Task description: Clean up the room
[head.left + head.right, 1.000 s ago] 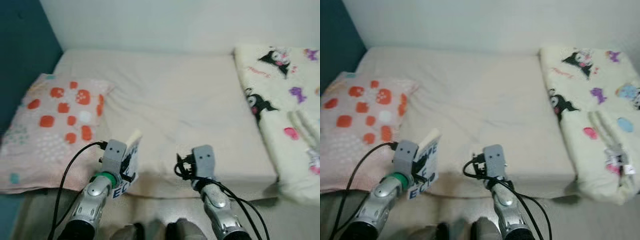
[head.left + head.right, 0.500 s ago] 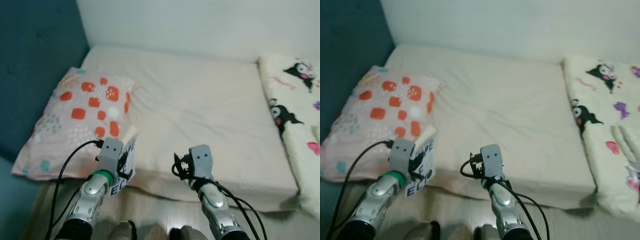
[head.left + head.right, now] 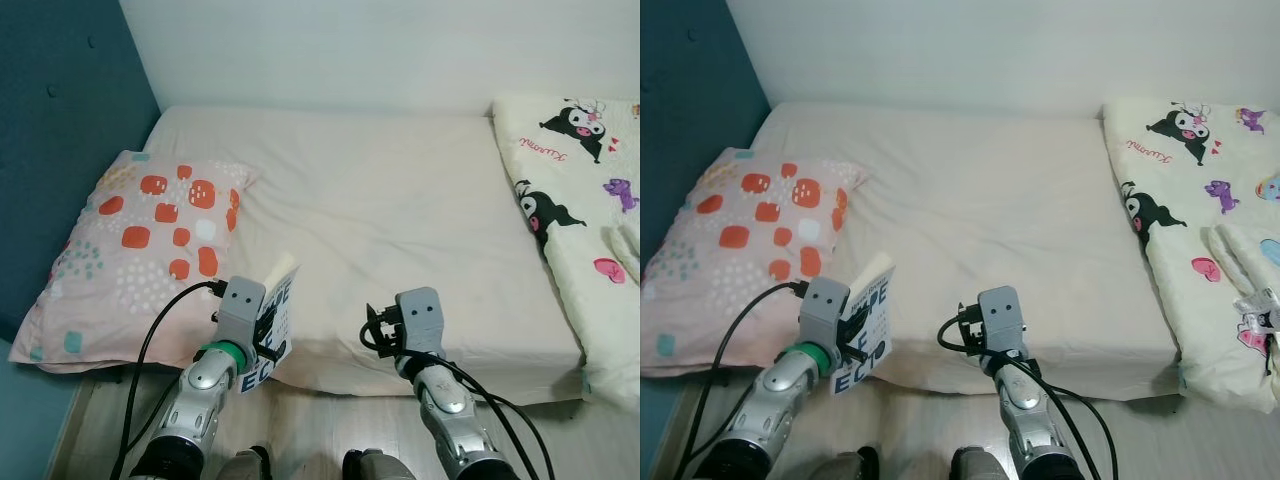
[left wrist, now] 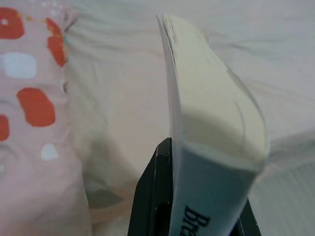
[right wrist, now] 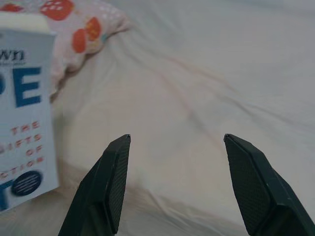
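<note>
One white paperback book with blue lettering (image 3: 274,320) sits clamped in my left gripper (image 3: 262,325), held upright over the near edge of the cream-sheeted mattress (image 3: 400,215), just beside the near corner of the pink pillow with red and white blotches (image 3: 140,250). From my head I see the book's cover, turned toward my right arm, with large blue letters. My left wrist view shows what the head views cannot: the book's yellowish page edges (image 4: 216,108) bowing away from the camera, a strip of spine with dark print at the base, and one black finger (image 4: 155,196) pressed against the cover's side. My right wrist view catches the same cover from the other side, with blue letters, small red words and a dark blue round badge (image 5: 24,123).

My right gripper (image 5: 179,182) hangs empty, its two black fingers spread wide apart, pointing over the mattress's near edge, near the book but not touching it. In the head views it shows as a grey block (image 3: 420,320) with black cable looping off it.

Farther out, a cream blanket printed with black-and-white cartoon characters (image 3: 580,190) covers the mattress's right side. A dark teal wall (image 3: 60,130) stands on the left, a white wall (image 3: 350,50) behind, and pale wooden floor (image 3: 320,430) below.
</note>
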Controlling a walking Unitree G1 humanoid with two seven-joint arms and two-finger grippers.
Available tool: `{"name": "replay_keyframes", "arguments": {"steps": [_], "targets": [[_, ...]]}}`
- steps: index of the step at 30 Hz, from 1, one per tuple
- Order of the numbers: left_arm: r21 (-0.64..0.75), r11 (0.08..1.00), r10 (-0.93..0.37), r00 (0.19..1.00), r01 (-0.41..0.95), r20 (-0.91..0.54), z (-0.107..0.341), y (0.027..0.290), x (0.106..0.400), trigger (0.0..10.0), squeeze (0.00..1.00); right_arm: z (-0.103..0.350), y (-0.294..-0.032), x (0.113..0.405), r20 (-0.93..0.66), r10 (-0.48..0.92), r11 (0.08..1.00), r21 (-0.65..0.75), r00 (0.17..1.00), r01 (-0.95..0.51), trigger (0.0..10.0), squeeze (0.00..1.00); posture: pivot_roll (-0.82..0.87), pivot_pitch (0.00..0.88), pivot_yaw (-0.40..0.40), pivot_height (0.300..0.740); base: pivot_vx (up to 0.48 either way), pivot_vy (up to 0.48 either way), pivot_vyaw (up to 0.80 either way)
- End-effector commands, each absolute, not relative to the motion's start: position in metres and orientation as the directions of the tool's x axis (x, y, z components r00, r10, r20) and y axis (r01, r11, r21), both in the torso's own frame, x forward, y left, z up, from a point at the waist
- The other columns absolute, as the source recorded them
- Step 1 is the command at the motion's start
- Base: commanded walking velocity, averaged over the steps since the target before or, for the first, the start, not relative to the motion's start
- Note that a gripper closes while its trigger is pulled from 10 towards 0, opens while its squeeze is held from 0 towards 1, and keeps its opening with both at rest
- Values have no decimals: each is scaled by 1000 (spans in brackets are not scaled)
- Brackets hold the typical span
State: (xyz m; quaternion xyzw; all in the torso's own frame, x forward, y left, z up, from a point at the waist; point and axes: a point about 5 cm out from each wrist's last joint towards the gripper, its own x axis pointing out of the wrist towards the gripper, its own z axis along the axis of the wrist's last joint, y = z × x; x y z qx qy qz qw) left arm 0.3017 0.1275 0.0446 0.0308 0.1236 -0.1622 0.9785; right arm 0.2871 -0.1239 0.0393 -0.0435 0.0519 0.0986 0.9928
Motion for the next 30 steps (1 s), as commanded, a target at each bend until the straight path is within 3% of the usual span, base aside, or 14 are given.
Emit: {"name": "replay_keyframes", "arguments": {"steps": [1,30], "targets": [[-4,947,-312,914,322,-259,44,126,302,10000,0,33,-127,284,-138,178,981,-56,974,-187,10000,0,-4,102,16,730,0,0,0],[-11,956,-287,926,294,-246,48,125,308,10000,0,34,-127,283,-130,185,980,-46,974,-192,10000,0,1,122,16,611,0,0,0]]}}
